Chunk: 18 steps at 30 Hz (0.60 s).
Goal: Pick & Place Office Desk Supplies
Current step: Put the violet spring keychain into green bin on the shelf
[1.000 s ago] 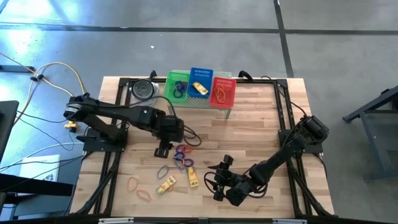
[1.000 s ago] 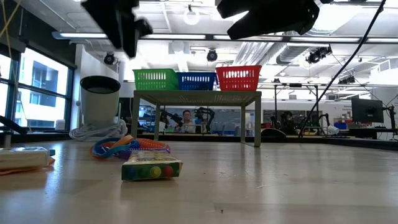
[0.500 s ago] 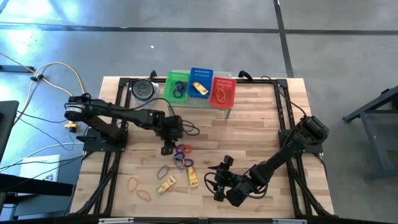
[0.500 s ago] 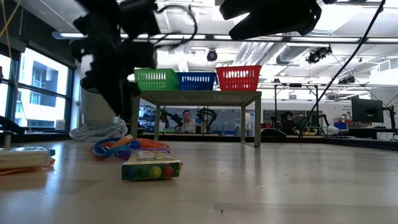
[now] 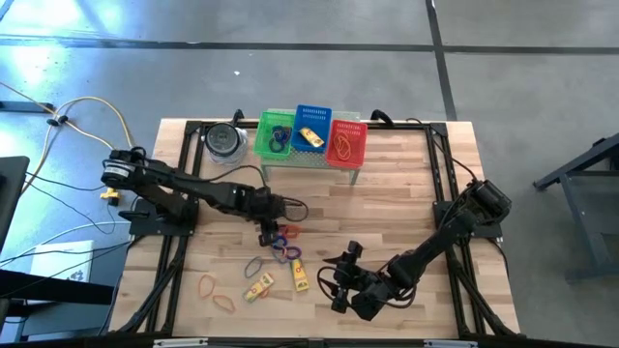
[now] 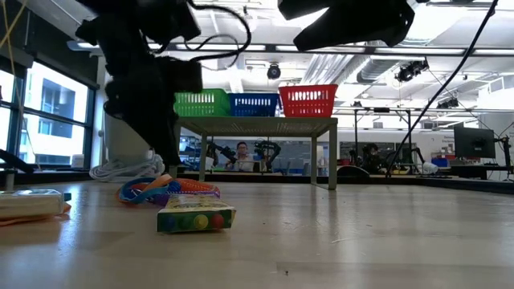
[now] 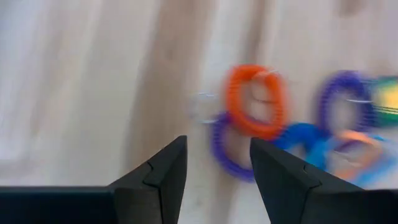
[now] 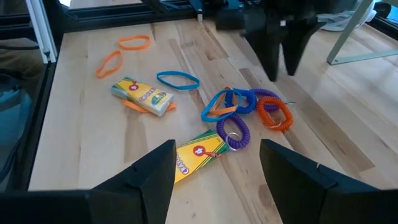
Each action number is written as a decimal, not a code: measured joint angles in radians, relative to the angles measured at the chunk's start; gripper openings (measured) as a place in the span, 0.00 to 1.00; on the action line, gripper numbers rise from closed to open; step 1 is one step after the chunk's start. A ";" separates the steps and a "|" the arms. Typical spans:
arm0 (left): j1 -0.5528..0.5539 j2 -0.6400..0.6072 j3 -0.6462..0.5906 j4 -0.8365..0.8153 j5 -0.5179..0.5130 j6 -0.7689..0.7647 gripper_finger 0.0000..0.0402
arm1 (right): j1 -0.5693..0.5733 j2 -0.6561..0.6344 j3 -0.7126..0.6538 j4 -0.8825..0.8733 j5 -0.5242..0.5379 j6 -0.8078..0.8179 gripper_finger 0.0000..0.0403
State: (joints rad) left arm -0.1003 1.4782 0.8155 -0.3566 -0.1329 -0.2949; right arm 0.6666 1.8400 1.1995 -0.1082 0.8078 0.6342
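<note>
The supplies lie loose on the wooden table: orange point(image 7: 255, 102), purple point(image 7: 227, 149) and blue point(image 7: 305, 137) coil loops in a cluster point(image 5: 282, 240), two yellow crayon boxes point(image 8: 142, 94) point(image 8: 196, 158), a blue band point(image 8: 177, 79) and orange bands point(image 8: 135, 42). My left gripper point(image 5: 268, 234) point(image 8: 281, 68) hangs open, fingers slanting down, just above the table at the cluster's left edge, the purple loop straight ahead of its fingers point(image 7: 217, 171). My right gripper point(image 5: 336, 282) waits open, raised, right of the boxes.
Green point(image 5: 278, 135), blue point(image 5: 311, 128) and red point(image 5: 347, 142) mesh baskets stand on a small raised stand at the table's far edge, some supplies inside. A round grey tin point(image 5: 224, 138) sits left of them. Bare wood lies on the table's right half.
My left gripper has come down from well above the table to just over the coil loops, rolling its wrist and tipping its fingers more steeply down. The loops and boxes lie as before.
</note>
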 joint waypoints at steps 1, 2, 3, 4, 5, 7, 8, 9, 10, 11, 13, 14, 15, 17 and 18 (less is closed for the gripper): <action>-0.012 0.009 -0.001 -0.006 -0.044 -0.010 0.42 | 0.000 0.000 0.000 0.000 0.000 0.000 0.55; -0.023 0.016 -0.001 -0.001 -0.081 -0.018 0.42 | 0.000 0.000 0.000 0.000 0.000 -0.001 0.55; -0.036 0.022 -0.001 0.000 -0.108 -0.031 0.42 | 0.000 0.000 0.000 0.000 0.000 -0.004 0.55; -0.048 0.026 -0.001 0.000 -0.128 -0.049 0.42 | 0.000 0.000 0.000 -0.001 0.000 -0.009 0.55; -0.059 0.031 -0.001 0.002 -0.137 -0.066 0.42 | 0.000 0.000 0.000 -0.002 0.000 -0.010 0.55; -0.080 0.042 -0.001 0.030 -0.139 -0.078 0.42 | 0.000 0.000 0.000 -0.014 0.000 -0.012 0.55; -0.088 0.043 -0.001 0.038 -0.139 -0.087 0.42 | 0.000 0.000 0.000 -0.017 -0.002 -0.015 0.55; -0.096 0.045 -0.001 0.045 -0.140 -0.101 0.42 | 0.000 0.000 0.000 -0.019 -0.005 -0.020 0.55; -0.102 0.051 0.000 0.065 -0.141 -0.120 0.42 | 0.000 0.000 0.000 -0.017 -0.007 -0.027 0.55; -0.107 0.055 0.000 0.074 -0.145 -0.139 0.42 | 0.000 0.000 0.000 -0.017 -0.012 -0.034 0.55; -0.115 0.060 0.000 0.063 -0.165 -0.170 0.42 | 0.000 0.000 0.000 -0.021 -0.015 -0.038 0.55; -0.116 0.068 0.000 0.071 -0.178 -0.188 0.42 | 0.000 0.000 0.000 -0.024 -0.015 -0.039 0.55; -0.116 0.073 0.001 0.064 -0.197 -0.202 0.42 | 0.000 0.000 0.000 -0.028 -0.015 -0.039 0.55; -0.116 0.077 -0.002 0.035 -0.226 -0.231 0.42 | -0.001 0.000 0.000 -0.030 -0.022 -0.037 0.55; -0.116 0.084 -0.001 0.043 -0.238 -0.246 0.42 | -0.001 0.000 0.000 -0.030 -0.026 -0.035 0.55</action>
State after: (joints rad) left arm -0.2161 1.5622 0.8147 -0.3140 -0.3711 -0.5409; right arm 0.6655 1.8400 1.1999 -0.1379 0.7820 0.5987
